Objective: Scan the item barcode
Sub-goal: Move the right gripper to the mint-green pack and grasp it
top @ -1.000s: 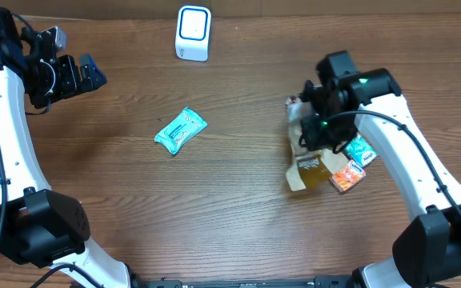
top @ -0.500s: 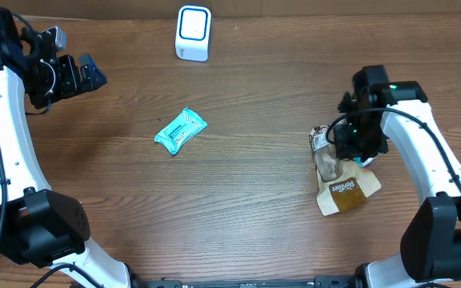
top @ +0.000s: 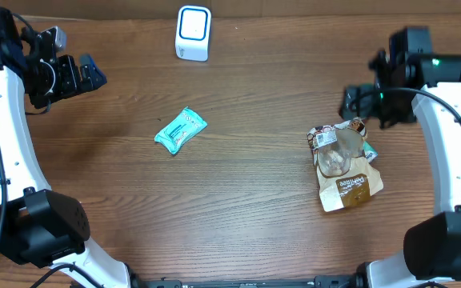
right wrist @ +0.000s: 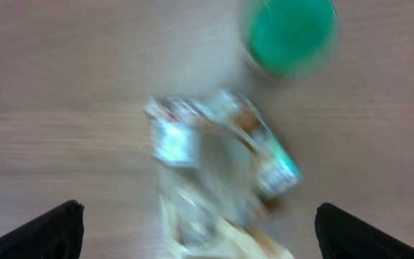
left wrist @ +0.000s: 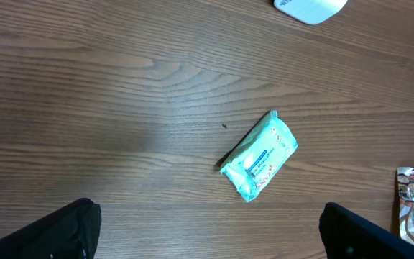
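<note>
Overhead, closest to the front of the table [top: 238,240], the brown snack bag [top: 346,182] lies flat on the right side. A small white label [top: 322,138] with black lines sits on its top corner, facing up. Another little packet [top: 369,154] peeks out from under its right edge.

A bit further back, in the middle, a teal packet [top: 180,130] lies all alone. I cannot tell which one gets scanned next.

Both look light, soft and crinkly, and the shiny wrap may be slippery. I think it is best to pinch the bag by a flat edge, away from the label, so the lines stay uncovered. Squeeze gently, because the snacks inside could crush.

Further back, the right gripper [top: 357,104] hangs just above the bag. Its wrist view is blurry, but the fingers are spread wide with nothing between them.

The left gripper [top: 93,74] waits far off at the left, wide open and empty too.

Farthest back stands the white scanner [top: 193,33], well apart from both packets.
</note>
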### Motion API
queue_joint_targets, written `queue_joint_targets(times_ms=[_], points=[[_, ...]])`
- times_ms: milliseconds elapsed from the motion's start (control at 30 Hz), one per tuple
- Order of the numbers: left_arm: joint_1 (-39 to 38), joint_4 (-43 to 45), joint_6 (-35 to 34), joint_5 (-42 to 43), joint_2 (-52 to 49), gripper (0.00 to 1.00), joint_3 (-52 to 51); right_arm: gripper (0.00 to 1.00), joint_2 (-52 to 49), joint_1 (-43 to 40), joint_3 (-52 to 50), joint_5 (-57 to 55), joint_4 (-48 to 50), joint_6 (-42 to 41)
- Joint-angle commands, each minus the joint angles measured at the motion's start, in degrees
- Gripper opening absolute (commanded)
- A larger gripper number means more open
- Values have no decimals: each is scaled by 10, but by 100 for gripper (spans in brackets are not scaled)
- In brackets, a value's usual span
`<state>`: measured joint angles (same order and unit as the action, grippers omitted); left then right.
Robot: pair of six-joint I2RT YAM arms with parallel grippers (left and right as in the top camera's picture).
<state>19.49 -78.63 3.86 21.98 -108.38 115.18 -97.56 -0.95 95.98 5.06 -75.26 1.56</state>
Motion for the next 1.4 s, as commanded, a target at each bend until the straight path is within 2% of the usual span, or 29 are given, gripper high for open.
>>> queue_joint_targets(times_ms=[0,33,67,167,233,333,433,533,600,800,1100,1367], points=[[-3,0,11,-1,4,100,6,100,4,34,27,190,34,-1],[-3,0,11,-1,4,100,6,100,2,48,26,297,63,-1],[-3,0,11,-1,4,100,6,100,0,61,26,355,89,-1],[-3,0,11,-1,4,100,6,100,-10,98,26,416,143,-2],[-3,0,11,-1,4,100,6,100,-22,136,26,392,188,-29],[-3,0,11,-1,4,100,6,100,-48,193,26,278,241,-121],[-3,0,11,-1,4,100,6,99,-103,265,26,104,300,-221],[-3,0,11,-1,4,100,6,95,-155,308,26,54,348,-230],[-3,0,11,-1,4,100,6,91,-208,337,26,48,398,-230],[-3,0,11,-1,4,100,6,83,-292,366,26,48,467,-230],[-3,0,11,-1,4,100,6,54,-341,377,26,50,494,-230],[-3,0,11,-1,4,100,6,48,-352,381,16,62,475,-243]])
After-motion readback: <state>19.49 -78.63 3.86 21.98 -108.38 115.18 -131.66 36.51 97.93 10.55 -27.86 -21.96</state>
